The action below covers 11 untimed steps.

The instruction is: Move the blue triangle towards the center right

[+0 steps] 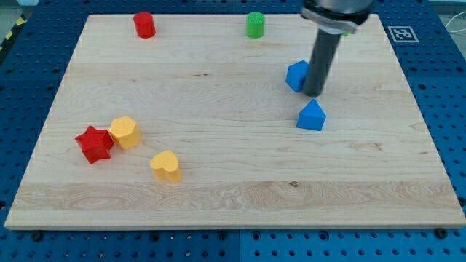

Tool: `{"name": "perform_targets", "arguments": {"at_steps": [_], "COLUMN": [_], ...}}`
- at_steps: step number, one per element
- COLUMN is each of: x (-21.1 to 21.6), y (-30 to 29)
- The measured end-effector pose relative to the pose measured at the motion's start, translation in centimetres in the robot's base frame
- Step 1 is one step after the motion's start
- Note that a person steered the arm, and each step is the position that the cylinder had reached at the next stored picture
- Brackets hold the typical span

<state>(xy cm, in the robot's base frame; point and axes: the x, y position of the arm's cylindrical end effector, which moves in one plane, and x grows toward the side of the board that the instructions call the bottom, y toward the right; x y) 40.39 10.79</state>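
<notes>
While my tip (314, 93) rests on the wooden bench (218, 196), it sits right against the right side of a blue block (296, 76) whose shape I cannot make out for sure, since the dark rod covers part of it. Both lie in the upper right part of the bench, nearer its top edge than its bottom edge. As for fingers, I have none to tell of: the arm ends in the plain rod, so nothing is spread, pressed together or pinching.

Just below my tip, apart from it by a small gap, stands the blue triangle (312, 116), roughly midway between the top and bottom edges and right of the bench's middle, well short of the right edge.

Close to the top edge stand a red cylinder (144, 25), toward the top left corner, and a green cylinder (255, 25), a little right of the middle of that edge.

Near the left edge, lower down, a red star (94, 144) touches a yellow hexagon-like block (125, 132) on its right. A yellow heart (166, 166) lies just beside them, toward the bottom edge, apart from both.
</notes>
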Motion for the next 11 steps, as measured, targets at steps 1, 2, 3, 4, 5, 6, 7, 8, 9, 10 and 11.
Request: {"name": "perform_targets", "arguments": {"at_steps": [1, 2, 3, 4, 5, 6, 7, 8, 9, 10, 11], "x": [3.5, 5.7, 6.8, 4.9, 5.1, 7.1, 7.8, 9.6, 9.5, 7.1, 4.9], "y": [-3.7, -3.8, -1.1, 2.6, 4.6, 4.3, 6.3, 7.0, 8.7, 9.6, 10.7]}}
